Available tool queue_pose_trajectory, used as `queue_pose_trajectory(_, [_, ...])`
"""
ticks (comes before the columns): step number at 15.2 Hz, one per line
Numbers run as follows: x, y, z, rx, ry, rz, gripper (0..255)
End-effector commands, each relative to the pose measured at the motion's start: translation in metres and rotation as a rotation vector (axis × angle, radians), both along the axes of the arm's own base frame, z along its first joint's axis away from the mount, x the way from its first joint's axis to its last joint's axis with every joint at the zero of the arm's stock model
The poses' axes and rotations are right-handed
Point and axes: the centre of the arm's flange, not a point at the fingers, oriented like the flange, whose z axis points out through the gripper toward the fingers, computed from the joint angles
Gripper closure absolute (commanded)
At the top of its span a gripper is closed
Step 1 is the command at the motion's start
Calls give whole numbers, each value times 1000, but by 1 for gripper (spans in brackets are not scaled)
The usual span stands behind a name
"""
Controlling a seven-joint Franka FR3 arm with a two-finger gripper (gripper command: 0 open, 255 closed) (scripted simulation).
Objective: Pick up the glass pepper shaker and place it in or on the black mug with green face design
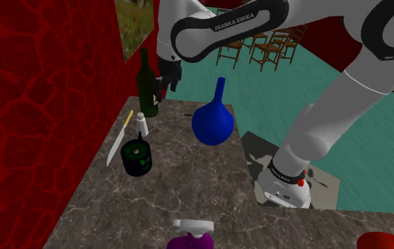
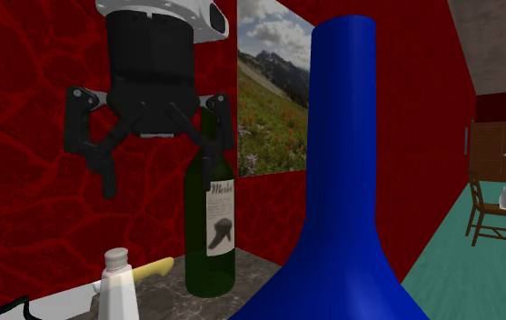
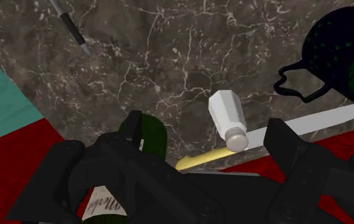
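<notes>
White arm [image 1: 329, 113], dark joint bands, "FRANKA EMIKA" lettering, red dot near base; all-black jaws

A red, crack-patterned wall [image 1: 39, 106] is running along one edge of the marbled surface [image 1: 188, 184], carrying a mountain landscape picture [image 2: 273, 91]. Wooden chairs [image 1: 269, 46] are standing on the teal floor [image 1: 372, 134].

Worktop [image 1: 188, 191]: dark stone with pale veins, smooth, faintly polished. Wine bottle [image 2: 207, 268], centre of the second exterior view: dark green glossy glass with a paper label [image 2: 221, 218]. Blue vase [image 1: 212, 124]: smooth, glossy. Pepper shaker [image 3: 223, 111]: plain white, matt, with a grey cap. Wall [image 1: 25, 120], left of the shoulder view: red, crackled stone pattern.
</notes>
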Motion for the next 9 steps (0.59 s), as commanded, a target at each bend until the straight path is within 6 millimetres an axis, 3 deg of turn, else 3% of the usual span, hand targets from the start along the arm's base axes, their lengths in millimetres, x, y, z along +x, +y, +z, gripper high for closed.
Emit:
queue_pose_trajectory(1, [18,18,-17,-10,-5,17,0])
queue_pose_trajectory(9, [74,88,-72,-57,-23,82,0])
